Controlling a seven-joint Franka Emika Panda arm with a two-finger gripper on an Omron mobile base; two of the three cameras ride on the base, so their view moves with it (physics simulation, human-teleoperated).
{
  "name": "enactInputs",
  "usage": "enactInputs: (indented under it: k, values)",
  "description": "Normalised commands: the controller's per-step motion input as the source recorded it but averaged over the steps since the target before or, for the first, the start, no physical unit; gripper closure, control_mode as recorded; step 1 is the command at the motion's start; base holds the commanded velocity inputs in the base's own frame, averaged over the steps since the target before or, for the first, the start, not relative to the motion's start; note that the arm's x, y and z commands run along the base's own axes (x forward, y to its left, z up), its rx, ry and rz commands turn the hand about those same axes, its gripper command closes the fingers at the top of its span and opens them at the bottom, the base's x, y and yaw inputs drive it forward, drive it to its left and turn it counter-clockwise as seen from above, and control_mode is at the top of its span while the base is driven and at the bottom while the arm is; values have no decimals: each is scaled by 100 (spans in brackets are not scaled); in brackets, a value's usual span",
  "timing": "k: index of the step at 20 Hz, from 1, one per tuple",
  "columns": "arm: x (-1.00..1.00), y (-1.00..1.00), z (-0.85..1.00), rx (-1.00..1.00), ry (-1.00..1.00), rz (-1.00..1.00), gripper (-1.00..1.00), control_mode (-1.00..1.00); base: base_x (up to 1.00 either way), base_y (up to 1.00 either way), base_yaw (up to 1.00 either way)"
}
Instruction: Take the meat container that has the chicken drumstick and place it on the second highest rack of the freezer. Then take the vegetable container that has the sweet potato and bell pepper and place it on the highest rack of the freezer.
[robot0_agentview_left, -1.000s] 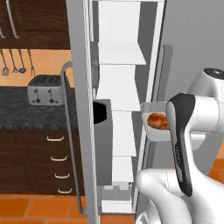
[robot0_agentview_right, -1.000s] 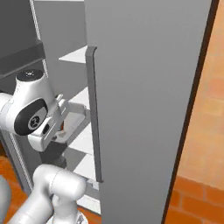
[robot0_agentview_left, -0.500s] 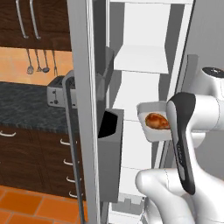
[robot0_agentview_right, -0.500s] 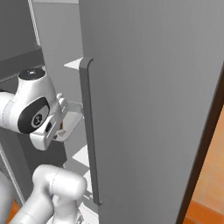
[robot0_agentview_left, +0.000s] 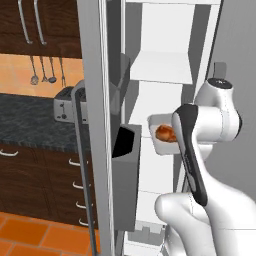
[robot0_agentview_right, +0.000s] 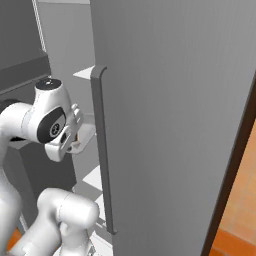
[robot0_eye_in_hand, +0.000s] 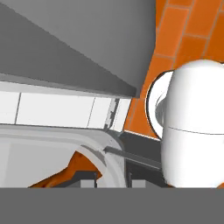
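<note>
Your gripper (robot0_eye_in_hand: 110, 177) is clenched on the rim of the meat container (robot0_agentview_left: 161, 141). Judged rigid and light; the chicken drumstick (robot0_agentview_left: 166, 133) lies loose, so keep the tray level.

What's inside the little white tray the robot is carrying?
A glossy orange-brown chicken drumstick lies in the white tray. The arm covers the tray's right part, so anything there stays hidden.

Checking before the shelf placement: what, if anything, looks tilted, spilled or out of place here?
Nothing stands out. The meat container sits level in the end effector in front of the open freezer, and the chicken drumstick lies inside it, unspilled.
</note>
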Motion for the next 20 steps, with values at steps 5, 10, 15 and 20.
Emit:
enactInputs:
  k: [5,10,15,20]
  values:
    - [88,-2,-40,0,-1,-3,100,-100,0,0,0]
    - [66,0,-64,0,0,-1,100,-100,0,0,0]
    - [69,-7,-20,0,-5,-4,100,-100,0,0,0]
    - [71,-11,-1,1,0,-5,100,-100,0,0,0]
